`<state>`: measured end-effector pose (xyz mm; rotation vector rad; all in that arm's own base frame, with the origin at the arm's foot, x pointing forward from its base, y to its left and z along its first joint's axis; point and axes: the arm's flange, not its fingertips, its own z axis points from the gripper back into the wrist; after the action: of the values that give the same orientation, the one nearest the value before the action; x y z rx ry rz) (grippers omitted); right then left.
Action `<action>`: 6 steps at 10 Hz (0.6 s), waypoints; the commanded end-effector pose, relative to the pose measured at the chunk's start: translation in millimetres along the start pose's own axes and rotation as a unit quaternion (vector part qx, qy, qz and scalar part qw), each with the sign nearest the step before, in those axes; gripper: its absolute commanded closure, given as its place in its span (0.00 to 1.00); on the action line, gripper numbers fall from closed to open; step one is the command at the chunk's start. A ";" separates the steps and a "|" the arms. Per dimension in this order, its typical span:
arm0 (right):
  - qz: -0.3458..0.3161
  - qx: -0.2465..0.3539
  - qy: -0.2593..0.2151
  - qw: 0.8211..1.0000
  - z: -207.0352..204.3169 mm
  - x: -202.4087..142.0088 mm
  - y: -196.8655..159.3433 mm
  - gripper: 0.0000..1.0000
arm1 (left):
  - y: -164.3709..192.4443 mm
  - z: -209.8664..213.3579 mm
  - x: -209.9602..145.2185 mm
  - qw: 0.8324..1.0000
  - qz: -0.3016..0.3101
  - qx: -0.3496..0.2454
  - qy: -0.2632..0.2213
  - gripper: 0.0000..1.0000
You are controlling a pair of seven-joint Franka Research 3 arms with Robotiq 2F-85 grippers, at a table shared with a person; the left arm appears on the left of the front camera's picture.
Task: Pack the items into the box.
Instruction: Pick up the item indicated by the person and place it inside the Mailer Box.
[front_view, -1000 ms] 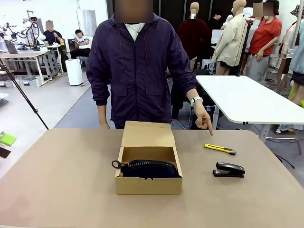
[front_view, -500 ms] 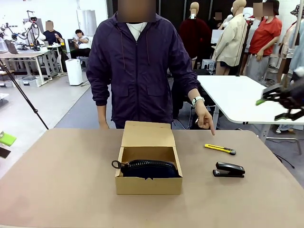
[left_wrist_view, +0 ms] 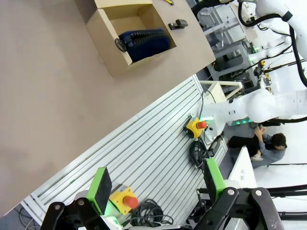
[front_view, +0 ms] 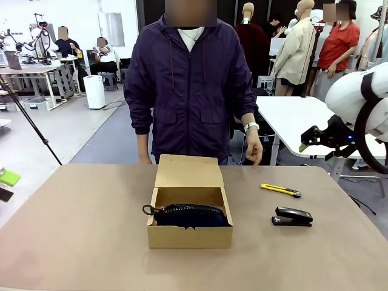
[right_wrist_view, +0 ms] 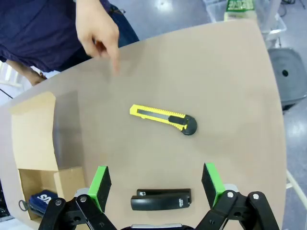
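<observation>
You see only the top of the pouch [front_view: 191, 213]; the box [front_view: 189, 237] wall hides the rest. The left gripper [left_wrist_view: 158, 182] and right gripper [right_wrist_view: 156, 178] stand released, empty.

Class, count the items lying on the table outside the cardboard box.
2. The yellow utility knife lies right of the box, farther back; the black stapler lies right of it too, nearer the front. The navy pouch is already inside the box; nothing looks hidden.
</observation>
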<state>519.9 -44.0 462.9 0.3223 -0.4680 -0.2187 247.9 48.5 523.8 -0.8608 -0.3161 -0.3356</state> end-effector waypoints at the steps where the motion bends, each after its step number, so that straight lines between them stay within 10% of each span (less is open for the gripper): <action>1: -0.012 0.002 -0.002 1.000 11.3 1.0 -4.2 0.00 | 2.6 1.5 -2.5 1.000 -0.008 0.000 -0.001 0.00; 6: 0.197 0.031 0.237 0.951 -96.0 43.6 11.5 0.00 | 2.6 1.5 -2.5 1.000 -0.008 0.000 -0.001 0.00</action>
<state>573.4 -12.8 394.9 0.3829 -0.1366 0.1150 247.8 48.6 523.9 -0.8609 -0.3165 -0.3356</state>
